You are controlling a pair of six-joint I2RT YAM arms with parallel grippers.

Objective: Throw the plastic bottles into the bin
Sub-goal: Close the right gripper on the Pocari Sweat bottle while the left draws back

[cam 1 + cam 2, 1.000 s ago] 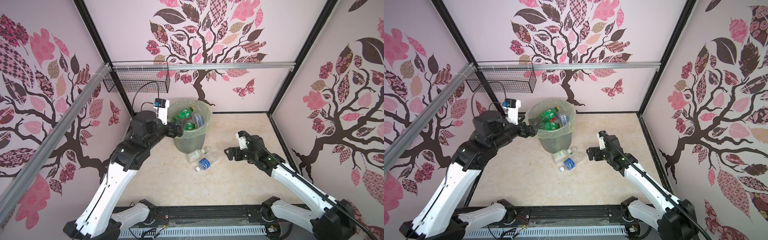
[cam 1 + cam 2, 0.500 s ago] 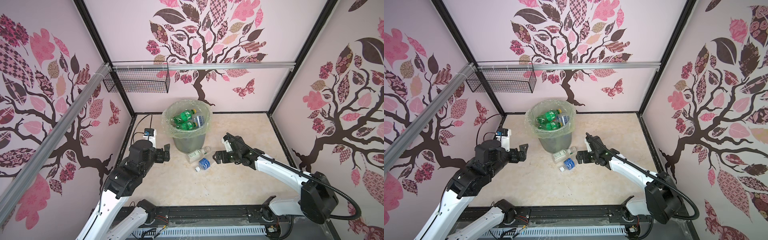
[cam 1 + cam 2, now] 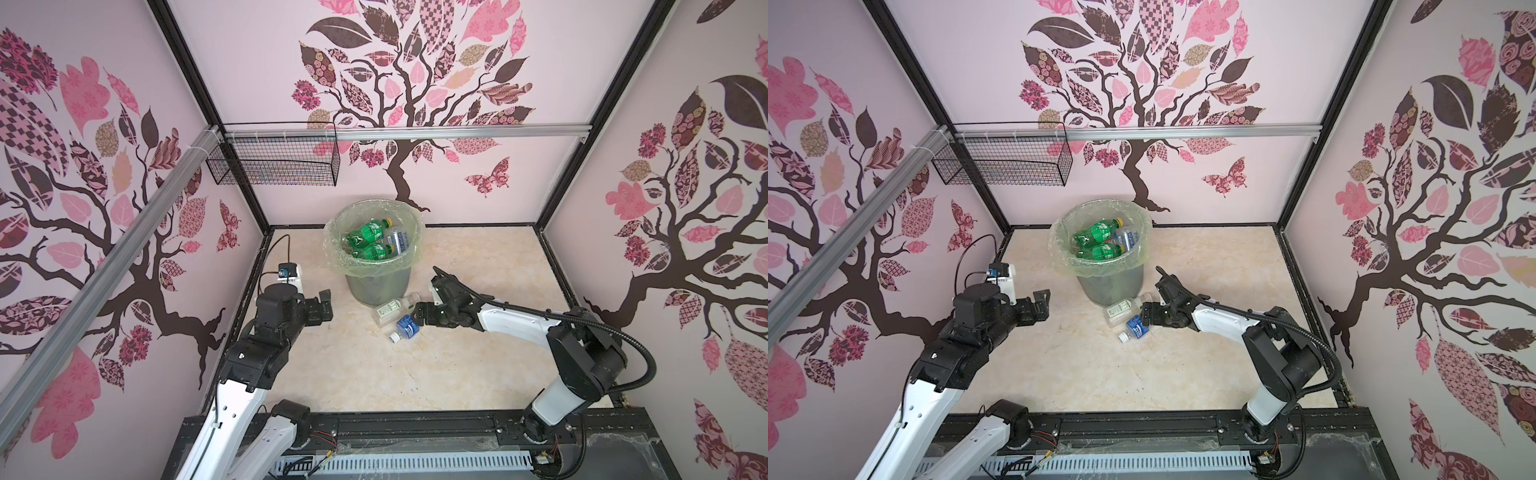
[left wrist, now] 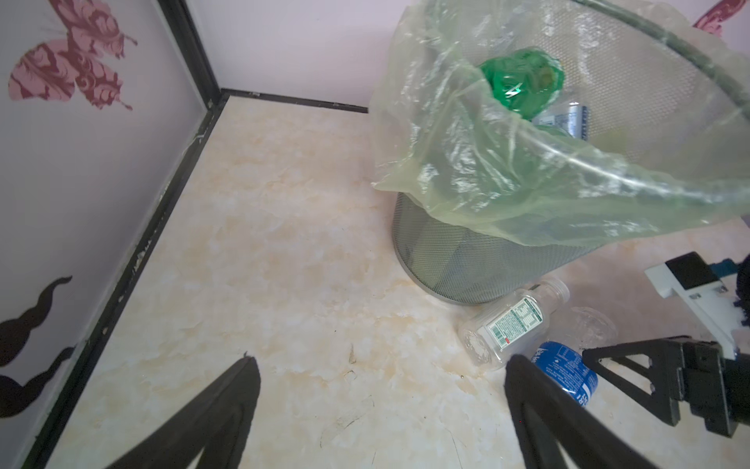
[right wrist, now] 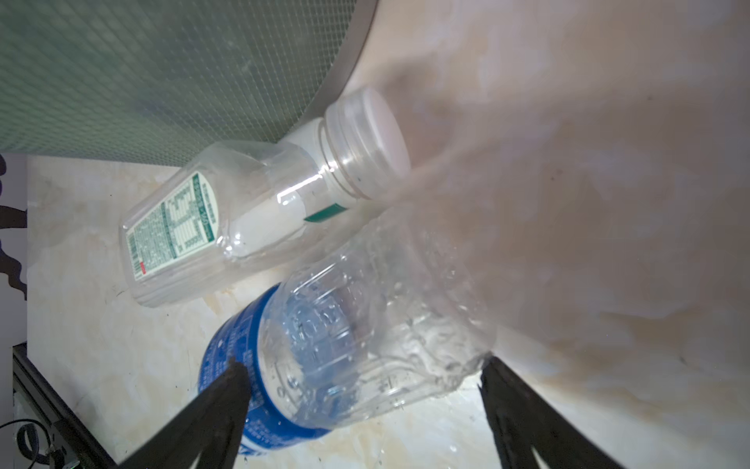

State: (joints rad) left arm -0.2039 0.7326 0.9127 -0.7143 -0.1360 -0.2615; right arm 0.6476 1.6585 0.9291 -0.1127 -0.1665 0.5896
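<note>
Beside the foot of the bin, the right gripper reached in low over the floor, its jaws standing apart on either side of a blue-labelled bottle that lay on its side. The right wrist view put one finger against the blue label and the other at the clear base end, but whether they pressed on the bottle could not be told. Just beside it lay a white-labelled bottle, also on its side, its capped end against the bin's base.

The bin stood upright near the back wall, its liner folded over the rim. Two green bottles and a blue-labelled one lay near the top inside.

The left gripper sat on the other side of the bin, well apart from it, jaws spread wide with nothing between them. The left wrist view showed only bare floor between its fingers. Its arm ran close along the black frame edge at the foot of the left wall.

Bare floor lay open to the right of the bin as far as the right wall's frame, and forward of both bottles to the front rail. A wire basket hung high in the back-left corner, clear of both arms.
</note>
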